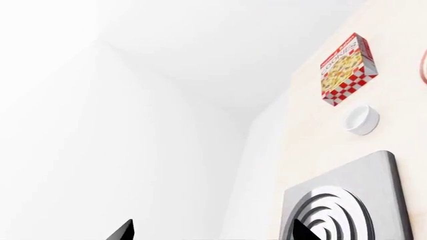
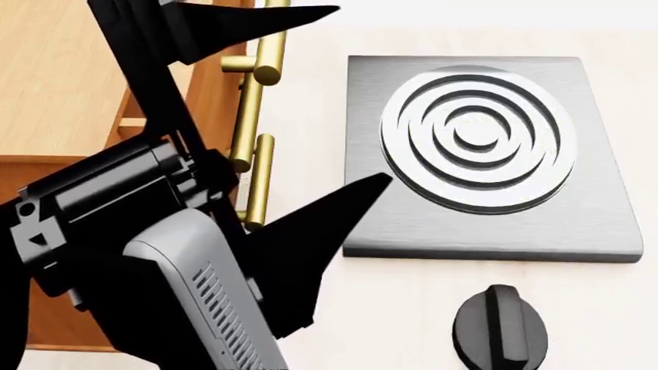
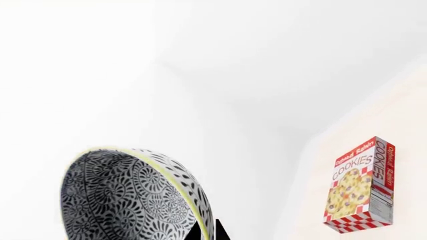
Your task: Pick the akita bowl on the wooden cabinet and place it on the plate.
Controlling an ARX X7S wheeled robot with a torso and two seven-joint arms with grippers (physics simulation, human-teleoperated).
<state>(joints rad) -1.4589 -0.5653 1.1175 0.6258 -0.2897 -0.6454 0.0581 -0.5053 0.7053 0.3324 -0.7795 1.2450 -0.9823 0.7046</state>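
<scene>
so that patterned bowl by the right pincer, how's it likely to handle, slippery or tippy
The akita bowl looks rigid and glazed, so probably slick against the right pincer; only a dark fingertip shows at its rim. It appears tilted well off level, so a rim-only hold might let it swing or slip. Being deep and round, it would likely roll if dropped on its side, and could chip.

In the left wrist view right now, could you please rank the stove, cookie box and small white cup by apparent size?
1. Grey stove, largest, though cropped and nearest the camera.
2. Cookie box.
3. Small white cup, smallest.
Nearness may exaggerate the stove's lead.
</scene>
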